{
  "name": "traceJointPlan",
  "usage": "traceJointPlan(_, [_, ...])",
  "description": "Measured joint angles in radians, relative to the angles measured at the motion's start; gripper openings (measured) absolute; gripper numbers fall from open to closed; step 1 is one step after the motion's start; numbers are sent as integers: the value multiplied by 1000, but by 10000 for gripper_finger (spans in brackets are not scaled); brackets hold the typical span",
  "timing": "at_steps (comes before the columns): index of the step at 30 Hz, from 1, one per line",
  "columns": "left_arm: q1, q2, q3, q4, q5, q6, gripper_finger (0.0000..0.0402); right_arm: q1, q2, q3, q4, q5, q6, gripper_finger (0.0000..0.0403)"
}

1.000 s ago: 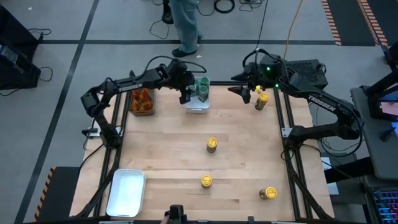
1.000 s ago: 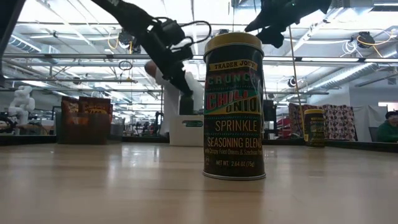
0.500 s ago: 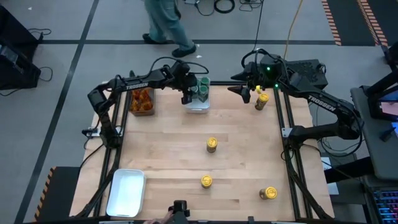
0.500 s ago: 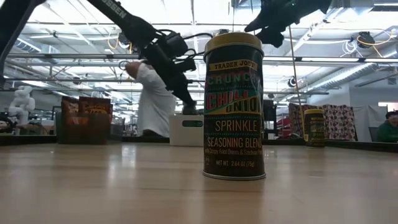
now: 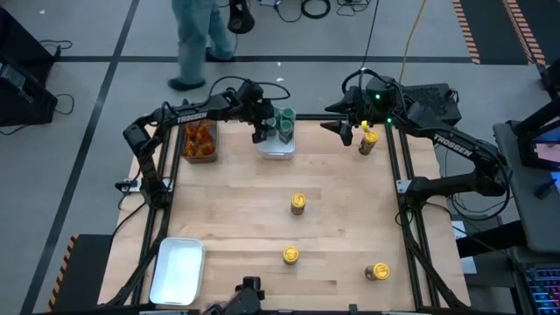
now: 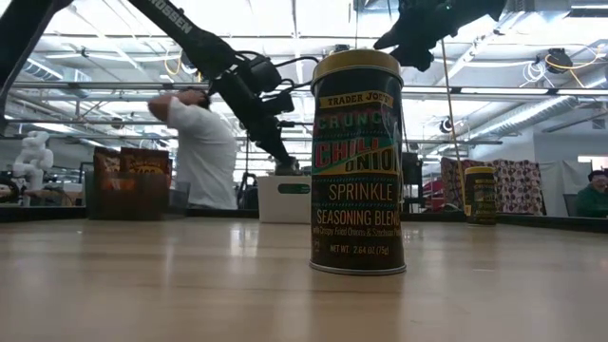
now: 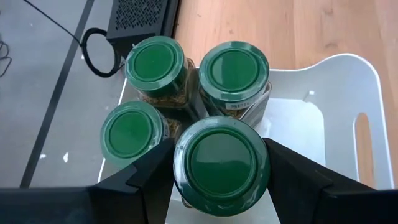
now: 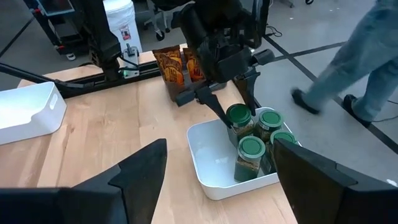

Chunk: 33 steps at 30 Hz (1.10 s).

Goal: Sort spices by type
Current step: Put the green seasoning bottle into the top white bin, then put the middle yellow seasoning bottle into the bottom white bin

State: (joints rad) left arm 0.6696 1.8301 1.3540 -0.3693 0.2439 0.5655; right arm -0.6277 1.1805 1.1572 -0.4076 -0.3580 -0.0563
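- Over the white tray (image 5: 278,150) at the table's far edge, your left gripper (image 7: 219,180) clamps a green-lidded jar (image 7: 221,163), just beside three more green-lidded jars (image 7: 155,64).
- Let go while it's tilted and it could topple its neighbours.
- Your right gripper (image 5: 339,129) hangs spread wide and empty near a yellow-lidded jar (image 5: 368,143); a careless swing could knock it.
- Three yellow-lidded jars (image 5: 298,203) stand scattered on the pale wooden table (image 5: 245,210).
- A person (image 5: 194,35) walks past behind.
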Motion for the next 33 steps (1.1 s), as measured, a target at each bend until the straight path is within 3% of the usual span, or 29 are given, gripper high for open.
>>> traceJointPlan(17, [4, 34, -1, 24, 14, -5, 222, 2, 0, 0, -12, -7, 29, 274])
traceJointPlan(28, [3, 34, -1, 14, 16, -44, 304, 20, 0, 0, -53, -8, 75, 274])
traceJointPlan(33, [3, 12, -1, 0, 16, -60, 319, 29, 0, 0, -54, -8, 118, 274])
